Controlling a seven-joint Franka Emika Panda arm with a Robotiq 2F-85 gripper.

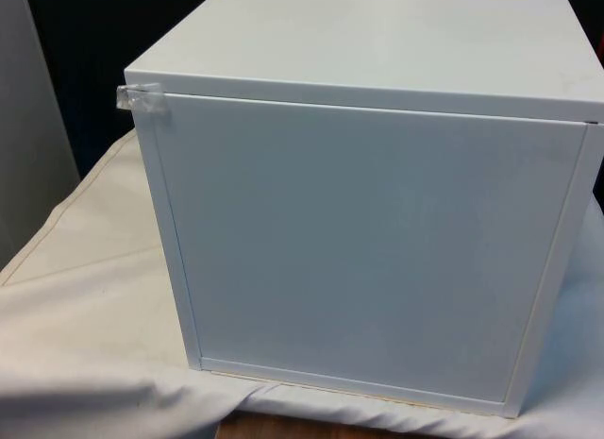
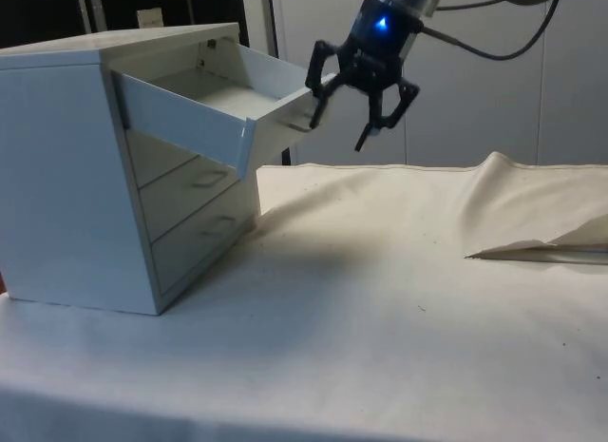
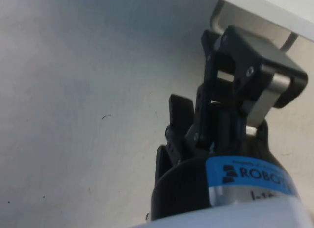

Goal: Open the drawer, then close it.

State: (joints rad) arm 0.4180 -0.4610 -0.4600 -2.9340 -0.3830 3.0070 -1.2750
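A white chest of drawers stands on the cloth and turns its plain back to the front view. In the side view its top drawer is pulled well out; the two lower drawers are closed. My black gripper hangs just off the top drawer's front panel, open, with nothing between its fingers. One finger sits close against the panel near the handle. In the wrist view a finger lies in front of the metal handle, under the drawer's white edge.
The white cloth stretches out past the chest. A raised fold in the cloth lies towards the side view's right. A strip of clear tape sticks to the chest's upper back corner.
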